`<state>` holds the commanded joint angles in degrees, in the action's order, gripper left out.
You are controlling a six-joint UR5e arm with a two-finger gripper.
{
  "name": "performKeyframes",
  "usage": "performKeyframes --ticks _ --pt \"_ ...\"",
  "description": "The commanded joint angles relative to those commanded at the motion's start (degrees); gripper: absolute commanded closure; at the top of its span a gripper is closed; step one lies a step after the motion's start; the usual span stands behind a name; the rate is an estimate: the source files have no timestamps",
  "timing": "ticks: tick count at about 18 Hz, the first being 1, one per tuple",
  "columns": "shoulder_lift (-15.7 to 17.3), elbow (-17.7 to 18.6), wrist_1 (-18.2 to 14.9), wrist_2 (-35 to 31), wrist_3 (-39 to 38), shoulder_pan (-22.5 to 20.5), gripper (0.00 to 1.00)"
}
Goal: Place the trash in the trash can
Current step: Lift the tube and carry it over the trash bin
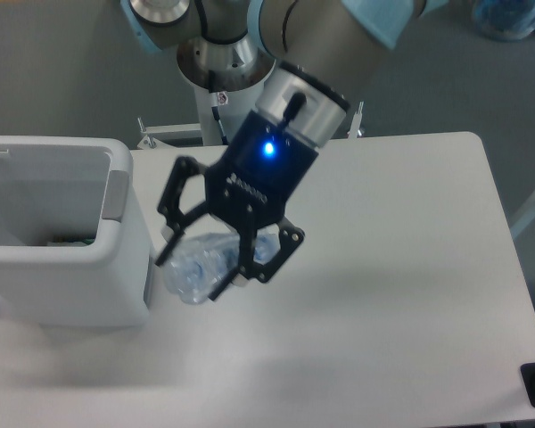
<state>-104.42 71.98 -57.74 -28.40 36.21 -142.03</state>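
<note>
Trash can [116, 267]: at the left of the table [410, 294], open-topped, with something lying low inside; what it is cannot be made out. Tool [196, 276]: fingers closed round the clear bottle [201, 263], holding it off the table just right of the can. Step in hand: transport. Next move calls for carrying leftward over the rim before release.

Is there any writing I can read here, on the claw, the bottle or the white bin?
Claw: a short white word is printed below its blue light, too blurred to read.
Bottle: no legible label text.
White bin: no writing visible.
</note>
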Motion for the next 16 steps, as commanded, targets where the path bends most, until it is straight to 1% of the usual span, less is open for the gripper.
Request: performKeyframes --ticks 4,7,9,12,14,16 --pt "2.99 0.53 0.0 4.57 -0.97 1.31 0.36" --pt "4.22 0.88 0.09 6.95 -0.88 2.2 0.36" --pt "4.49 1.05 0.0 8.44 -0.97 2.46 0.36" --pt "4.49 1.93 0.09 9.33 -0.88 4.91 0.36" --pt "4.49 3.25 0.09 9.33 -0.88 6.67 0.36" --pt "4.49 3.6 0.09 9.42 -0.88 8.43 0.36"
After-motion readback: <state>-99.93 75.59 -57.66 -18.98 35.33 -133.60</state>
